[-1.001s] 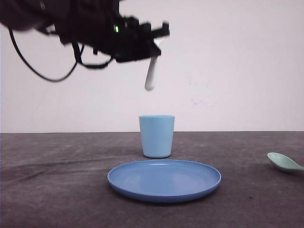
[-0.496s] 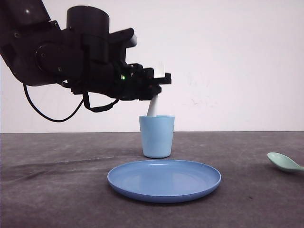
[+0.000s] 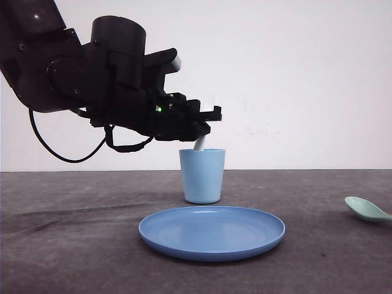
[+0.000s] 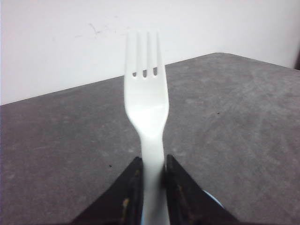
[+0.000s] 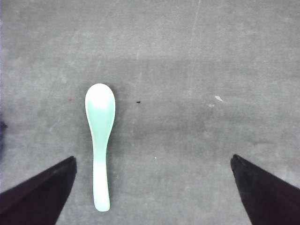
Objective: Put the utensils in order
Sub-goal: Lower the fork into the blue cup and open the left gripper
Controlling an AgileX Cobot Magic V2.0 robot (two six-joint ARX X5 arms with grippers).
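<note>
Left gripper (image 3: 205,119) pinches white fork (image 4: 146,108), tines up, handle apparently dipping into light blue cup (image 3: 202,176) behind blue plate (image 3: 212,233). Far right: mint spoon (image 5: 99,140) flat on table (image 5: 197,70), between spread right gripper fingers (image 5: 37,192).

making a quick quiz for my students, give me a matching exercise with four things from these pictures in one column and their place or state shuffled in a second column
Things:
1. fork
2. spoon
3. cup
4. plate

Places or states:
A. lies flat on the table at the far right, untouched
B. stands upright behind the plate
C. clamped in the left gripper, handle end down into the cup
D. lies nearest the camera in the front view, nothing on it

Pairs: 1-C, 2-A, 3-B, 4-D
</note>
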